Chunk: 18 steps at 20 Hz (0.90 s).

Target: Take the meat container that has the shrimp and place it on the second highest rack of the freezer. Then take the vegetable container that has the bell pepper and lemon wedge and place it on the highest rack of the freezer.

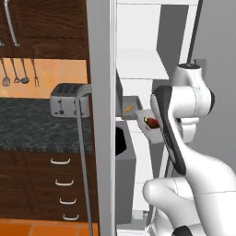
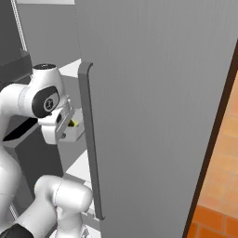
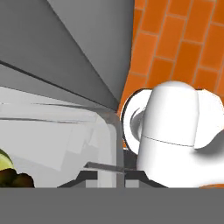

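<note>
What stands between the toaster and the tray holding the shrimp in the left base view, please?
In the left base view, the grey freezer door, seen edge-on, and its long vertical handle stand between the toaster and the shrimp tray.

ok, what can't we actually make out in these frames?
- Gripper: hidden behind the arm in the left base view; fingertips barely show in the hand view.
- Pepper tray: near half covered by the forearm, left base view.
- Lemon wedge: a speck beside the wrist, right base view.
- Shelves: the open door cuts them off.
</note>
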Available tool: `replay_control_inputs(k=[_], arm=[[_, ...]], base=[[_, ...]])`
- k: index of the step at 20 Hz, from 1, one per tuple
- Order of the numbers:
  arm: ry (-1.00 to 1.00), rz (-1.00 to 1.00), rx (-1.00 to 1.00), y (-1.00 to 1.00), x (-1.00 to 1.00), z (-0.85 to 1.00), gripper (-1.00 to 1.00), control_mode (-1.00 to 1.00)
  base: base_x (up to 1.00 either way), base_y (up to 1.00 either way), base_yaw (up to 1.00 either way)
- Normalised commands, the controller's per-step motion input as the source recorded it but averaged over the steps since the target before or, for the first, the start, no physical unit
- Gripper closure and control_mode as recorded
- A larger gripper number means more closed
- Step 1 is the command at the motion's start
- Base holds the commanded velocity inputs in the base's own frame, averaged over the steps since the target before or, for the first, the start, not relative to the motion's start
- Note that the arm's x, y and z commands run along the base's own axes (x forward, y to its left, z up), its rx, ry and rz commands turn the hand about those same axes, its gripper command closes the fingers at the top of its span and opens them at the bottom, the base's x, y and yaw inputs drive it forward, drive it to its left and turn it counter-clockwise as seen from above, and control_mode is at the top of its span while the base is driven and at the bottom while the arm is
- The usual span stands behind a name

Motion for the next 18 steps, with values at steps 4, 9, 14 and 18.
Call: replay_control_inputs(k=[4,9,14,18], arm=[[-0.22,-0.05,0.0,0.13,0.0,0.62,1.0,-1.0],[-0.25,-0.03,0.0,0.15,-0.22,0.36,1.0,-1.0],[-0.26,-0.02,0.0,0.05,-0.01,0.48,1.0,-1.0],[-0.3,-0.04,0.0,0.01,0.11,0.58,1.0,-1.0]], base=[[0.0,0.0,0.0],[0.0,0.0,0.0],[0.0,0.0,0.0],[0.0,0.0,0.0]])
